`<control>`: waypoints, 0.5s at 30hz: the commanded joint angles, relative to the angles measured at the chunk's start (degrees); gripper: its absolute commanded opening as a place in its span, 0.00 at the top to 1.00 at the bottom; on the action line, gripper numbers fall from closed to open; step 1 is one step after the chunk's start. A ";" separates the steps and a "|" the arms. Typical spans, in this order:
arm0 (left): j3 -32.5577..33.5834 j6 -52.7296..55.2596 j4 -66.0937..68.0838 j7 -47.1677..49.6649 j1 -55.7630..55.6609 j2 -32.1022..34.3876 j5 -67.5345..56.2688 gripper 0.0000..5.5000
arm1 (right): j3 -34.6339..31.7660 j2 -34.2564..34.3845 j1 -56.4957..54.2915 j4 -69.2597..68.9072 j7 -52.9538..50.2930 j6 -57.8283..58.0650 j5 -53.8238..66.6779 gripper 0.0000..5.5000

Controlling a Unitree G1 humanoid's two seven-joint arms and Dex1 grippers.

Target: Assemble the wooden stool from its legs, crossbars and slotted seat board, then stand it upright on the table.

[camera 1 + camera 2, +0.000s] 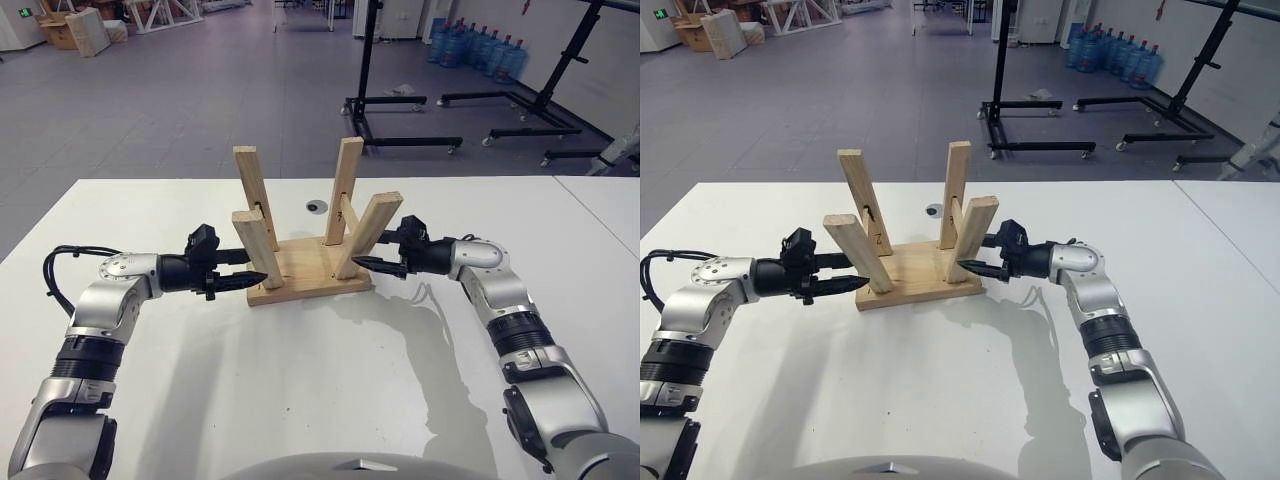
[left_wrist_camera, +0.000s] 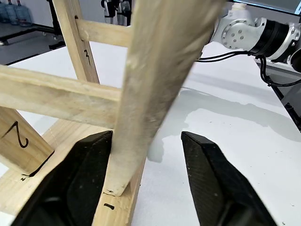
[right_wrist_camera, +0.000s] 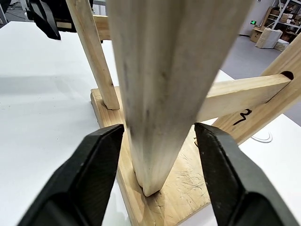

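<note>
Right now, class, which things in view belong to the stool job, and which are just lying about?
Job: seat board, legs, crossbars, left gripper, right gripper, table.
Lying about: small round disc on the table; black wheeled stands and water bottles on the floor behind.

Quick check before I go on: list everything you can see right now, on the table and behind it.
table: one, white, under everything
seat board: one, pale wood, flat on the table
legs: four, pale wood, pointing up from the seat board, splayed
crossbars: at least two, pale wood, joining the legs above the board
small disc: one, grey-white, on the table behind the board
wheeled stands: at least two, black, on the floor beyond the table
water bottles: several, blue, far right
boxes: a few, tan, far left
left gripper: black, open around the near left leg's base
right gripper: black, at the near right leg's base
</note>
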 commanded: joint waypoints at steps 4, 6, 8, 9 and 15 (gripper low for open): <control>-1.78 -3.08 7.33 1.60 -5.05 -3.44 3.43 0.72 | 1.05 2.63 -3.37 3.77 3.71 -0.47 -0.11 0.71; -1.67 -3.57 8.02 0.89 -5.24 -3.62 3.21 0.72 | 1.06 2.99 -3.33 3.10 5.10 0.31 0.64 0.73; -1.68 -3.51 7.96 -0.43 -4.91 -3.19 2.81 0.72 | 1.04 3.14 -3.40 2.42 6.32 1.29 1.23 0.75; -1.89 -3.16 7.62 -1.34 -4.56 -2.84 2.58 0.72 | 1.04 3.07 -3.40 2.19 7.07 1.75 1.44 0.75; -3.89 6.57 -1.80 -6.39 1.26 0.11 -1.78 0.73 | 2.45 1.88 2.84 -9.55 11.69 14.00 6.57 0.77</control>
